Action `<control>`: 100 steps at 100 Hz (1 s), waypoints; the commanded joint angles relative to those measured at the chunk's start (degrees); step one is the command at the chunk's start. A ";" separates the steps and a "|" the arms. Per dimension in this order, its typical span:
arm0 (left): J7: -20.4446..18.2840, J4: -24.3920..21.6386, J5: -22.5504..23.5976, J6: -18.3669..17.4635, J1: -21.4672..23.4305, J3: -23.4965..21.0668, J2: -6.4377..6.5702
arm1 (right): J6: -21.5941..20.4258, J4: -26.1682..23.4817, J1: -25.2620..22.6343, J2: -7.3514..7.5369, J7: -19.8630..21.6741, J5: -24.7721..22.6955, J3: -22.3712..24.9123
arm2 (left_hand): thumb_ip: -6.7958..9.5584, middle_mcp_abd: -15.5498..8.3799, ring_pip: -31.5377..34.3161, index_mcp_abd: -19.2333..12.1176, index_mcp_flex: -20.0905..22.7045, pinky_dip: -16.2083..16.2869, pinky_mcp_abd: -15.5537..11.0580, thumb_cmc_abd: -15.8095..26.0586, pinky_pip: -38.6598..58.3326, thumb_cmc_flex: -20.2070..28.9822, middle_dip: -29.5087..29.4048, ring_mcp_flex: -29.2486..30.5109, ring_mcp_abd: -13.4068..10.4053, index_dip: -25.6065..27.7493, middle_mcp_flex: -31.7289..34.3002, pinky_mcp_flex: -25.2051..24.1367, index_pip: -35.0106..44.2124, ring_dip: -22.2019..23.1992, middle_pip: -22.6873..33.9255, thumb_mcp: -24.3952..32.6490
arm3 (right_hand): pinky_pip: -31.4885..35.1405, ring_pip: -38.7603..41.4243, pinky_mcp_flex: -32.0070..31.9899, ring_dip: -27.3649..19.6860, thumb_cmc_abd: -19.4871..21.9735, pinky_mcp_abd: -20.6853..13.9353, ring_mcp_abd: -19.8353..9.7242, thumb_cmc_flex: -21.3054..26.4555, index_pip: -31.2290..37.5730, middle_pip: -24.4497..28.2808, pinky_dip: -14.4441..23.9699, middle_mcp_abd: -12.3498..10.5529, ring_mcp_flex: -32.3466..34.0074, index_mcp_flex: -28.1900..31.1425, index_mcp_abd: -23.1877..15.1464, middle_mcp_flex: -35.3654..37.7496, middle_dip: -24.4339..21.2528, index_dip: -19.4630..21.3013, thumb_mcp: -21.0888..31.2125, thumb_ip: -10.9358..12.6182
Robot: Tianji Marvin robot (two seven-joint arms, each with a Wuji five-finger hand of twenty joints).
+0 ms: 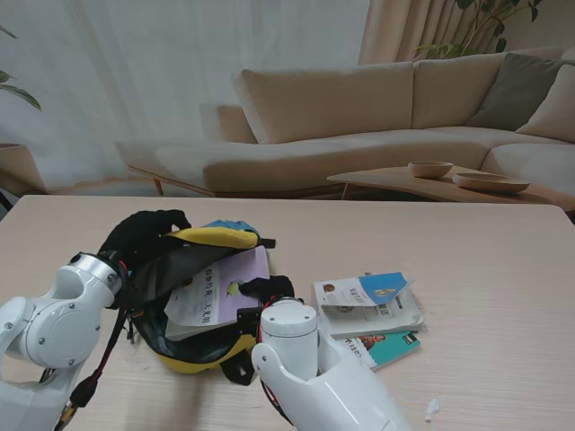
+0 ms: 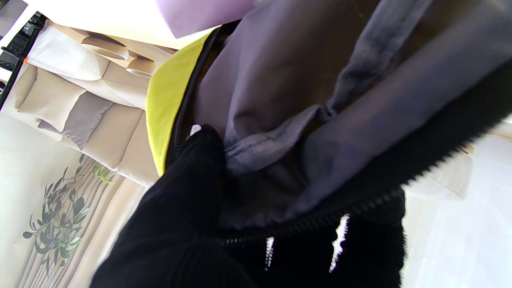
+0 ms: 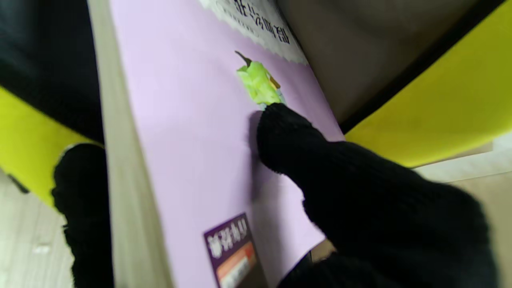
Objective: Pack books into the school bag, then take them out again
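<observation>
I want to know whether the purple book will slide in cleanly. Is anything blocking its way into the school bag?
Nothing visible blocks it. The left hand holds the school bag mouth open by its flap, and the purple book, gripped by the right hand, is already partly inside. The bag's depths are hidden.

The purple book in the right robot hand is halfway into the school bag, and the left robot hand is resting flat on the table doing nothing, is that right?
Not quite. The left robot hand is not idle on the table: it grips the school bag by its zipper edge, holding it open, as the left wrist view shows. The rest holds: the right robot hand pinches the purple book, partly inside the bag.
</observation>
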 commanded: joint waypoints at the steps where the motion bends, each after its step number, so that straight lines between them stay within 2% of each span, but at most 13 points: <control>1: -1.15 -1.54 -0.03 0.22 0.42 -0.21 -0.26 | -0.33 0.38 0.76 -1.98 0.56 0.24 -0.86 | -0.28 0.18 3.77 -0.53 2.37 1.40 1.90 1.22 4.09 2.76 0.42 2.10 1.34 0.57 3.98 0.29 5.19 0.05 3.80 5.23 | 1.75 1.56 0.81 -0.21 6.41 0.91 -0.92 7.14 11.90 2.33 -0.25 -0.58 4.57 6.29 -12.96 -0.16 -0.42 4.74 5.04 0.25; 41: -2.71 -3.10 -0.36 2.00 0.36 0.62 -0.07 | -1.54 8.59 6.09 -6.05 -4.54 5.41 -3.94 | -0.28 -0.08 4.15 -0.33 2.38 1.41 1.85 1.01 4.38 2.59 0.53 2.54 1.11 0.44 4.31 0.65 5.11 0.12 4.18 5.32 | 1.43 1.22 0.68 -0.44 6.55 0.76 -1.02 7.19 12.65 2.70 -0.47 -0.69 4.53 5.90 -13.04 -0.42 -0.91 3.85 4.97 0.13; 100: -3.40 -4.65 -0.03 2.50 1.05 0.35 0.01 | -2.15 18.10 10.70 -10.30 -5.08 7.16 -6.91 | -0.40 -0.25 4.44 -0.04 2.38 1.43 1.98 0.57 4.61 1.99 0.68 2.72 1.07 0.24 4.18 0.90 5.19 0.13 4.43 6.57 | 0.45 0.81 0.26 -0.61 6.91 0.47 -1.24 7.19 13.47 2.87 -1.04 -0.97 3.77 5.34 -13.17 -1.01 -1.56 2.70 4.60 -0.08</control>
